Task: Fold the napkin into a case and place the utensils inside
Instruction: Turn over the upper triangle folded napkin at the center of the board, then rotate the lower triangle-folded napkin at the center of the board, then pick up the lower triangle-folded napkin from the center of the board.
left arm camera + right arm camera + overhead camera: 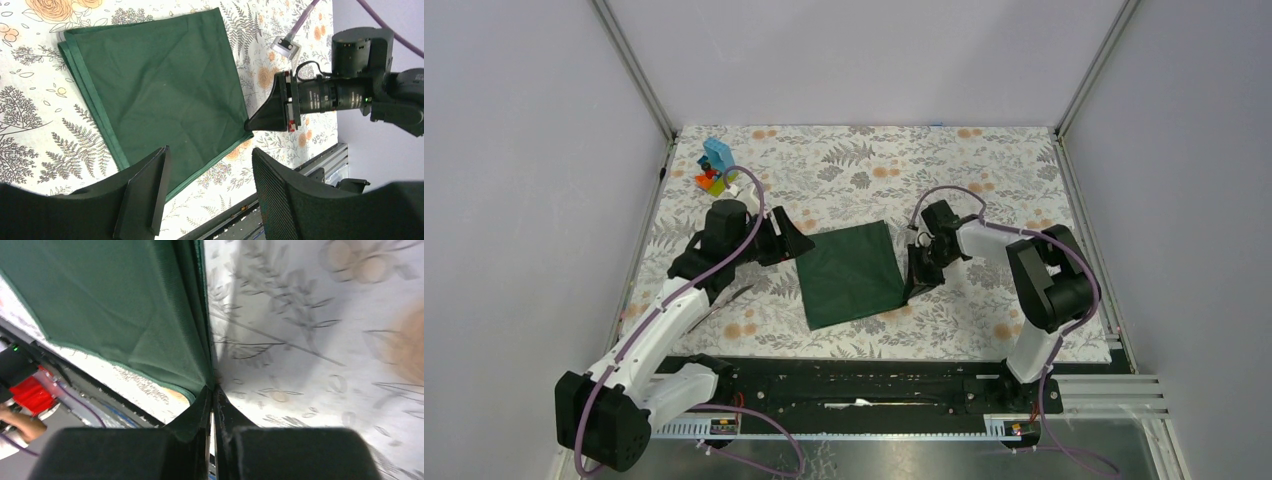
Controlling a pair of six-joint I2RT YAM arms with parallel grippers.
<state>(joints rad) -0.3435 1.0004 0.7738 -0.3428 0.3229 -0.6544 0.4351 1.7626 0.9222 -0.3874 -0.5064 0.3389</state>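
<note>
The right gripper (212,407) has its fingers (192,422) pressed together, pinching the near right corner of the napkin (115,305). Green cloth is visible squeezed between the two pads. The right arm is bent sharply, its elbow out towards the right side of the table. Its forearm reaches left, and the wrist tips down so the fingertips meet the floral table covering (984,180) at that corner.

The left gripper (209,160) has its fingers (147,192) spread wide with nothing between them. It sits at the napkin's left edge and points across the cloth towards the right gripper. Its tips are well above the cloth. The left arm stretches diagonally from its base at the near left.

The dark green napkin (854,275) lies flat in the middle of the table as a rough square, turned slightly. It shows layered edges along its left side, so it looks folded over.

A thin dark sliver beside the left forearm is probably a utensil (736,296), well apart from the cloth. A colourful toy block stack (716,168) stands at the far left.
</note>
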